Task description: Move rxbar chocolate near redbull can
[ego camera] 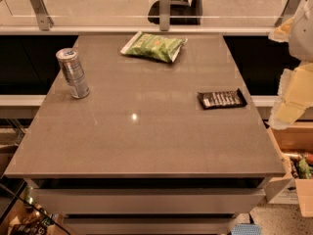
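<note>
**Grey Table, Glass Rail**

A glossy grey table [146,146] with drawers [146,200] beneath catches one light glint [134,116]. Behind runs a glass railing [98,6] on metal posts [39,6], a black office chair [178,9] beyond. A cardboard box [293,141] stands at right.

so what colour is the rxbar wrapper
Black rxbar wrapper with white lettering, camera view; gripper at right edge.

The setting is an office-type indoor workspace. A black swivel office chair [178,9] stands behind a glass partition [98,6] held by metal posts [39,6], and a grey table [146,146] with drawer fronts [146,199] below it occupies the centre. Open cardboard boxes [296,146] holding supplies sit on the speckled hard floor [274,222] at the right; the gripper [292,94] is at the right edge of the view, beside the table and above the boxes.
</note>
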Controlling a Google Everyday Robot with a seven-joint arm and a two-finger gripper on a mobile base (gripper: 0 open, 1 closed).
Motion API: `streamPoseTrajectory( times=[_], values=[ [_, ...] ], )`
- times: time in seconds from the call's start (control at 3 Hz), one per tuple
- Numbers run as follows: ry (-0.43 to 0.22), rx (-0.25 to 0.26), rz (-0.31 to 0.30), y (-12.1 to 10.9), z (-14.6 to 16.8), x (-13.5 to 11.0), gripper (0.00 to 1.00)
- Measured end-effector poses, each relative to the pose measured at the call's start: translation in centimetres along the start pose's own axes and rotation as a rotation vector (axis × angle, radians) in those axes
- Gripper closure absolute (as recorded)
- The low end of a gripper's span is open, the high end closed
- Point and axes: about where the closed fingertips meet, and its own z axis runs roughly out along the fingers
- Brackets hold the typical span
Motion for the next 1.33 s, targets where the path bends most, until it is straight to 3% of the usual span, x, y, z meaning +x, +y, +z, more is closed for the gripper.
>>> streamPoseTrajectory(
  times=[0.33,1.33],
  values=[
    [0.005,0.007,-0.013,-0.2,-0.1,-0.3,0.00],
    [0.027,-0.022,-0.200,-2.5,2.5,-2.5,0.00]
  ],
)
